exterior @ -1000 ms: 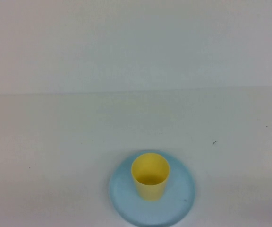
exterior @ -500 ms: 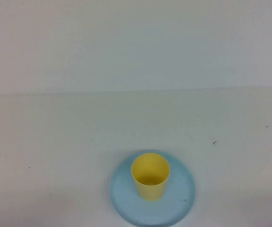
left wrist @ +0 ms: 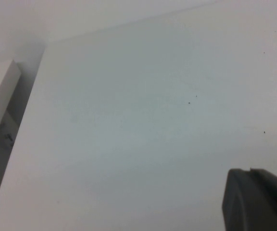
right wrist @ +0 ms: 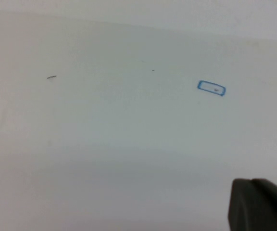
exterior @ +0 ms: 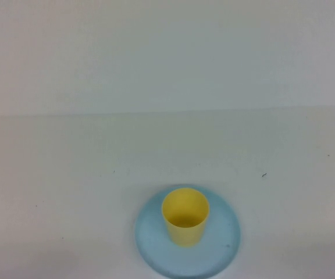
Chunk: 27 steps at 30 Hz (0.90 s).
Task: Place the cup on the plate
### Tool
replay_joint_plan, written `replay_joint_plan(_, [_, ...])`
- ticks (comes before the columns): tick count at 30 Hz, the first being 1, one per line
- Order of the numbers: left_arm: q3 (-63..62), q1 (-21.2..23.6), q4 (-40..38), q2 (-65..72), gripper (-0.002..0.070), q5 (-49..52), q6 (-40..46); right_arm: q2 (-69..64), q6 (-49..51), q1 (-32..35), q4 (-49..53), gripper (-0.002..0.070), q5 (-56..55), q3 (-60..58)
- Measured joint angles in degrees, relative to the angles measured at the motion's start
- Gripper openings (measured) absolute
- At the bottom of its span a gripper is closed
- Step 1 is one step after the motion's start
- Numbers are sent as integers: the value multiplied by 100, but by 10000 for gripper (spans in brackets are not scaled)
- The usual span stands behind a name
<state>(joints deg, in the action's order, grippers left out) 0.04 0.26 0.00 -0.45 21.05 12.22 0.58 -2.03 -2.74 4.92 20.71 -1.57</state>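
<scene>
Cup [exterior: 185, 215] stands upright on the plate [exterior: 223, 244], unchanged across the last second, so the placing looks finished. Left gripper [left wrist: 258, 199] and right gripper [right wrist: 258, 204] hang over bare table [exterior: 68, 174] away from the plate; their jaws are shut on nothing.

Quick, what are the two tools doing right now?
Left tool: over bare table, holding nothing seen.
Right tool: over bare table, holding nothing seen.

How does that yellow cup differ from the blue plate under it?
The cup is yellow, tall and narrow; the plate is light blue, flat and about twice as wide. The cup stands upright on the plate, which lies on the table. Both look plain and round. Each wrist view shows only part of its left or right gripper over bare table.
</scene>
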Motion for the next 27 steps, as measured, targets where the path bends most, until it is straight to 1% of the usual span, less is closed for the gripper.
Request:
replay_joint_plan(1, [0,0,0,0,0,0,0,0,-409,0,-236,1,0,0])
replay_joint_plan(2, [0,0,0,0,0,0,0,0,-593,0,-358,1,0,0])
replay_joint_plan(5, [0,0,-31,0,0,0,-48,0,-883,55,-556,1,-9,0])
replay_joint_plan(11, [0,0,-85,0,0,0,-60,3,-699,163,-539,1,-9,0])
replay_joint_plan(27, [0,0,-85,0,0,-36,-60,3,-677,163,-535,1,-9,0])
